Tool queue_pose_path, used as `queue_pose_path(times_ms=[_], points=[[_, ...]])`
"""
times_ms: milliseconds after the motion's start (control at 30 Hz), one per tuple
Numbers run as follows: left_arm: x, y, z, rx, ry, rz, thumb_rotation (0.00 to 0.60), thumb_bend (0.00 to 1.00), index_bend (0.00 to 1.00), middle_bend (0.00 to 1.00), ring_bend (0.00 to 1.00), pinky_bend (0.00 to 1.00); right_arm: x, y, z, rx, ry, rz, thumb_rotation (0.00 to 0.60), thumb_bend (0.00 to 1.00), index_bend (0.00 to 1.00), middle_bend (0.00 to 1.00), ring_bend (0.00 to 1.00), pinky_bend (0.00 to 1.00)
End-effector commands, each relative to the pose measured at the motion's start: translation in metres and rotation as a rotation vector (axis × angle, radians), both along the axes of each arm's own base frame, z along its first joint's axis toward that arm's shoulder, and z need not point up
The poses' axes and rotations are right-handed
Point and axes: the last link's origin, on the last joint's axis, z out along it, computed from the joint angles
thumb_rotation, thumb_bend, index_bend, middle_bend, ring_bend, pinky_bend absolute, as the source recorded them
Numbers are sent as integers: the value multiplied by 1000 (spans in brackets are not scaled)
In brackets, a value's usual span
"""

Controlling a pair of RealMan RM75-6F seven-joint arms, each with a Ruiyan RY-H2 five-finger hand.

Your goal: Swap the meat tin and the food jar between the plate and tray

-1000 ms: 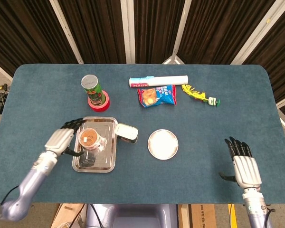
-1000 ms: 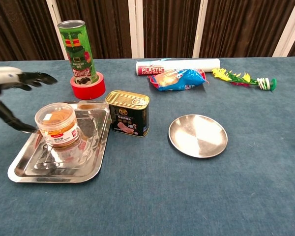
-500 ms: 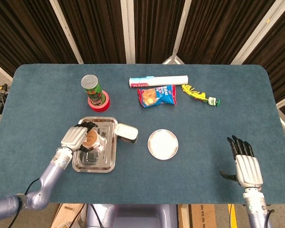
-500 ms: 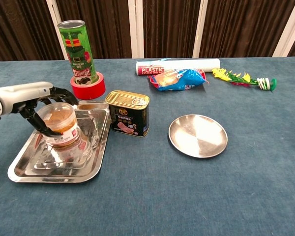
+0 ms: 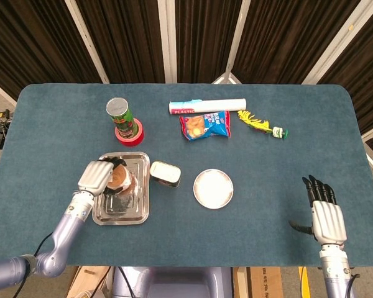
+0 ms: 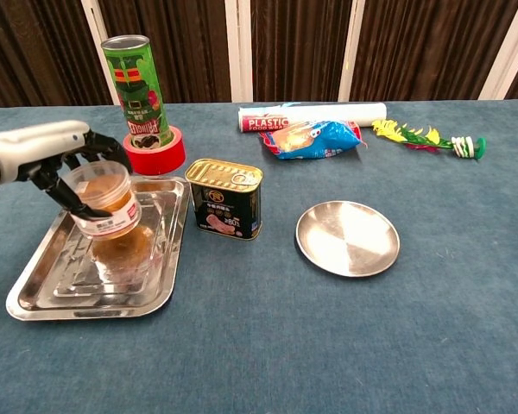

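Tray (image 6: 34,297) lies at the table's (image 6: 268,345) left with its long side running front to back. Plate (image 6: 348,238) sits bare to its right. Tin (image 6: 226,198) stands between them, just beside the tray, long axis left-right. Jar (image 6: 104,200) hangs tilted above the tray, gripped by the left hand (image 6: 65,155). Right hand (image 5: 327,217) rests apart, fingers spread, holding nothing.

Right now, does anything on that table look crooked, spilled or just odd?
Nothing is spilled or damaged. One oddity: the food jar is tilted, not upright, gripped by the left robot hand above the tray. The meat tin stands on the cloth beside the tray, and the plate holds nothing.
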Motion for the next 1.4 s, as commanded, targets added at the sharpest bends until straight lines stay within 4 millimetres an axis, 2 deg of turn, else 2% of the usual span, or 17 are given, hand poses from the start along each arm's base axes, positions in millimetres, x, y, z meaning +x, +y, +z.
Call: queue_pose_path(times_ms=[33,167,300,467,700,833,933,1133,1233,1400], points=[[30,-16,26,-35,-132,-71,600,524,397,354,329,369,0,0,0,-3,-3,-2,600,13,0,0,0,0],[57,-36,38,-103,-150,-159,600,512,392,336,313,362,-1,-1,0,-3,-7,-7,600,14,0,0,0,0],[78,-54,28,-186,-150,-215,600,507,392,327,313,362,-3,-1,2,-11,-8,-17,600,14,0,0,0,0],[95,-64,1,-243,-122,-264,600,490,391,314,312,362,-5,-2,5,-23,-19,-29,600,14,0,0,0,0],[107,-62,-47,-251,-81,-272,600,450,390,295,296,350,-7,-4,8,-29,-37,-28,600,14,0,0,0,0],[111,-60,-70,-251,-59,-274,600,422,378,260,240,312,-8,-4,10,-37,-48,-29,600,13,0,0,0,0],[111,-60,-78,-253,-33,-271,600,338,357,188,143,232,-9,-4,12,-40,-55,-30,600,14,0,0,0,0],[111,-60,-83,-253,16,-275,600,99,252,43,5,115,-10,-3,13,-31,-56,-35,600,13,0,0,0,0],[113,-63,-79,-282,2,-261,600,46,218,13,0,99,-10,-3,13,-31,-56,-38,600,14,0,0,0,0],[118,-67,-61,-282,-45,-265,600,40,212,9,0,107,-10,-2,13,-37,-56,-42,600,14,0,0,0,0]])
